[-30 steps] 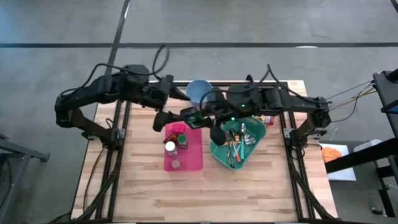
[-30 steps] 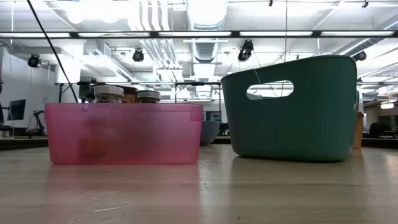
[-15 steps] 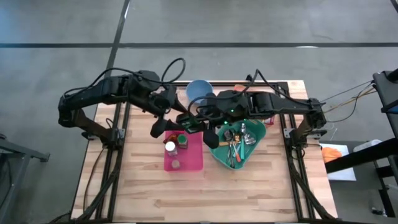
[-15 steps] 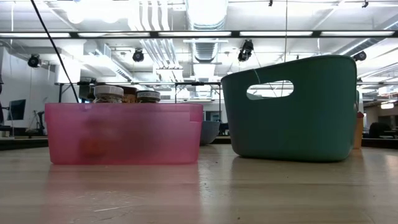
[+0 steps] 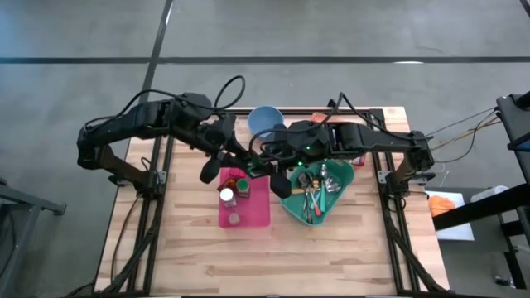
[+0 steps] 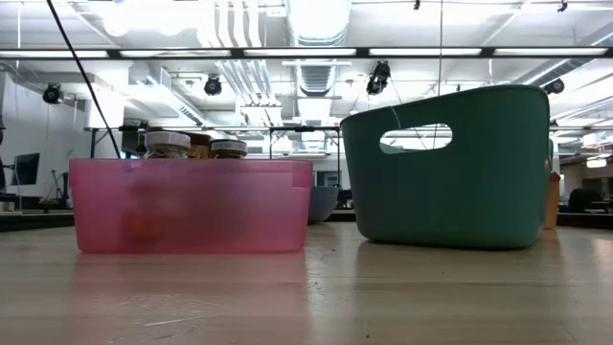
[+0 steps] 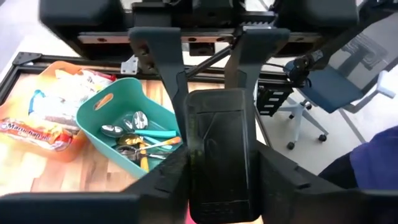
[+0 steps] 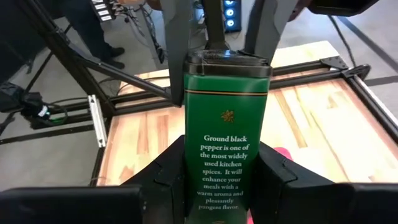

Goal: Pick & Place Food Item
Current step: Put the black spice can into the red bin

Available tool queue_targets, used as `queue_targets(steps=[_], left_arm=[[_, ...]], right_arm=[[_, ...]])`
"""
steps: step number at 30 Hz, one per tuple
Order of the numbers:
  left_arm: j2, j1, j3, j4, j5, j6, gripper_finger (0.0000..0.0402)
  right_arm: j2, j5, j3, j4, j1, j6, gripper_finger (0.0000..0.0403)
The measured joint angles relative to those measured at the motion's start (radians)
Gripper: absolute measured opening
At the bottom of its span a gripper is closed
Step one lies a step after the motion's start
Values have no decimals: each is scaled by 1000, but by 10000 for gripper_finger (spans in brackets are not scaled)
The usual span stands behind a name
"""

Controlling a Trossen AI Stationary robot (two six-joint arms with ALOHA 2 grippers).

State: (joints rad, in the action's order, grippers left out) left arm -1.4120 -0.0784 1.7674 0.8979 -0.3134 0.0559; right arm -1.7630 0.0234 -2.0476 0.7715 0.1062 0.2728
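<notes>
Wooden tabletop (image 5: 348, 248) under both arms: the right gripper (image 8: 219, 180) clamps a green black-pepper tin (image 8: 225, 134), and the left gripper (image 7: 217, 168) pinches the same tin's far end (image 7: 221, 149) — held above the pink bin (image 5: 246, 203), beside the teal cutlery basket (image 5: 338, 199).

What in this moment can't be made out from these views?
High view: the tin is hidden where the left gripper and right gripper meet over it.
Low view: neither gripper shows; the pink bin's frosted wall blurs the jars below their lids; the teal bin's wall hides its contents.
Left wrist view: the tin's label faces away; the packets are cut off by the picture's edge.
</notes>
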Motion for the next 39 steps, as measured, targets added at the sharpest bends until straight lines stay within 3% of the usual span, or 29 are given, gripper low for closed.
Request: queue_targets(steps=[2, 14, 20, 26, 39], left_arm=[[0, -1, 0, -1, 1, 9, 115], [0, -1, 0, 61, 6, -11, 115], [0, -1, -6, 156, 22, -9, 115], [-3, 14, -44, 196, 55, -1, 115], [-10, 134, -305, 84, 176, 28, 115]], right_arm=[[0, 10, 0, 2, 0, 1, 111], [0, -51, 0, 5, 0, 16, 241], [14, -54, -6, 124, 1, 59, 289], [28, -9, -6, 280, 1, 125, 311], [83, 229, -6, 563, 1, 354, 314]])
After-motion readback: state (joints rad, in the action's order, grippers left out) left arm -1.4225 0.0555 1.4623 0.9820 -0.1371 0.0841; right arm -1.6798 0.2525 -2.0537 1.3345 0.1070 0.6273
